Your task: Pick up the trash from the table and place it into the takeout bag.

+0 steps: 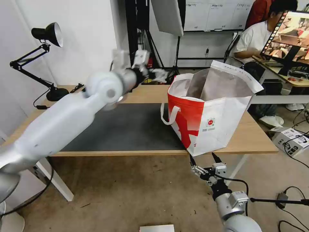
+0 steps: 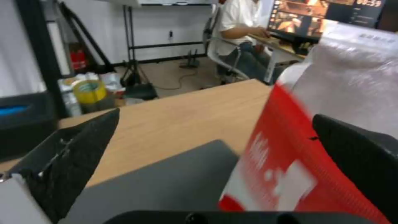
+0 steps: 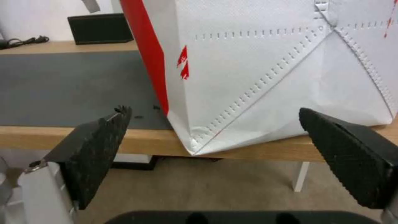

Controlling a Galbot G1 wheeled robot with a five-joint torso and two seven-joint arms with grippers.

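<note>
fingers of my left gripper [image 2: 215, 149] spread wide, holding nothing, raised over the table [image 1: 145, 95] beside the bag [image 1: 209, 112]. my right gripper [image 3: 215, 140] gapes empty just in front of the table's front edge.

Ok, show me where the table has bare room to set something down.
The dark mat lies bare between the table's left end and the takeout bag. Bare wood strip right of the bag. Crowded: the bag's rim, where the open left tool hovers, and the lamp's corner.
</note>
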